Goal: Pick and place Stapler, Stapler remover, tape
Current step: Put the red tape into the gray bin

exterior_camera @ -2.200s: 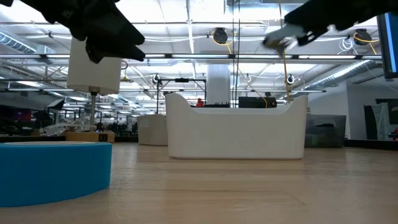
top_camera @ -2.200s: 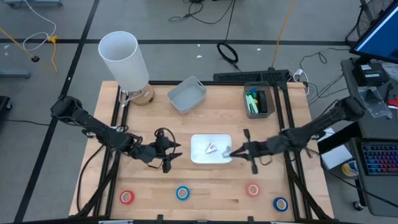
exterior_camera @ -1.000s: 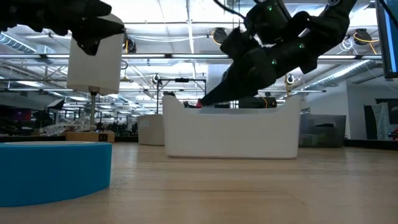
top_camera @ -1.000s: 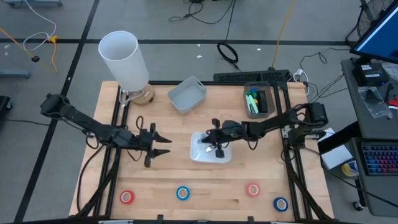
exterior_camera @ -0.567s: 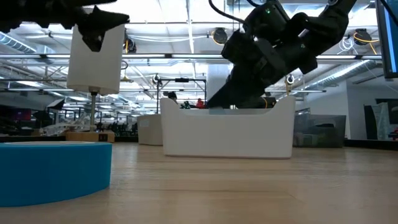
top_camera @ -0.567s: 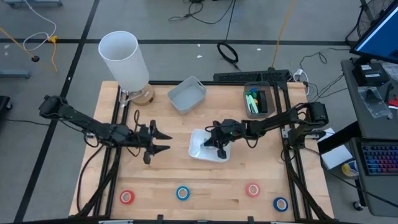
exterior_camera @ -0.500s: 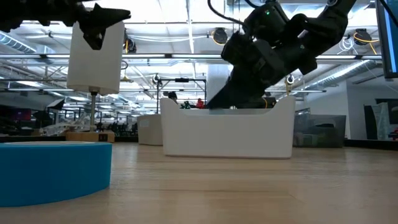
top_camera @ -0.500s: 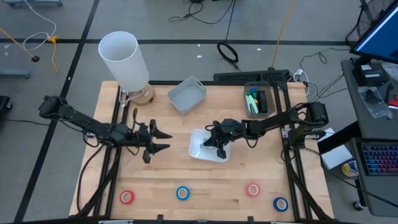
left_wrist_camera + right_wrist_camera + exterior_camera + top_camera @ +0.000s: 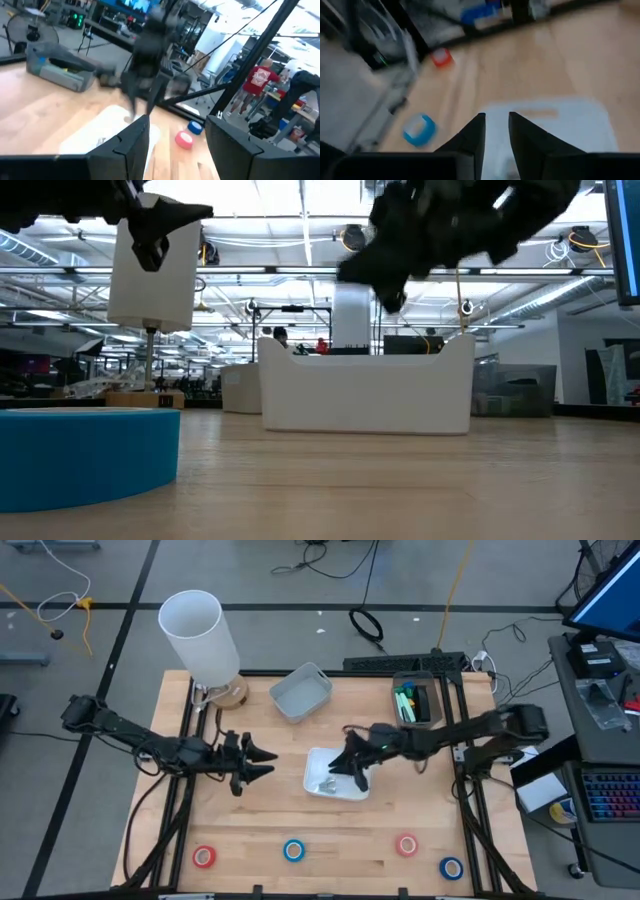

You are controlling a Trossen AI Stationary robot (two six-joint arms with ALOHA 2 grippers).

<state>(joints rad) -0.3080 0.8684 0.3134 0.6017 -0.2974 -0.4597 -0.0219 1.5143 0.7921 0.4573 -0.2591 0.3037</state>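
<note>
The right claw [image 9: 348, 762] is held over the white tray [image 9: 312, 762] at the middle of the tabletop [image 9: 260, 830], its fingers [image 9: 472, 136] parted by a narrow gap with nothing seen between them. A small silvery object [image 9: 328, 783] is seen lying inside the tray; what it is cannot be told. The left claw [image 9: 262, 761] is held above bare wood to the left of the tray, well apart from it, with its fingers [image 9: 131, 142] spread and nothing gripped.

Behind the tray, a grey bin [image 9: 300, 692] is set at an angle; nothing is made out in it. To the right of that, a darker bin [image 9: 417, 700] is placed by the back right corner, with green and dark items standing in it. A white cylinder [image 9: 198, 637] on a round wooden base is found at the back left.

The tape is laid out in a row along the front edge: a red roll [image 9: 204, 857], a blue roll [image 9: 293, 851], a second red roll [image 9: 406, 844] and a second blue roll [image 9: 451, 867] at the far right, all lying flat and apart from one another.
</note>
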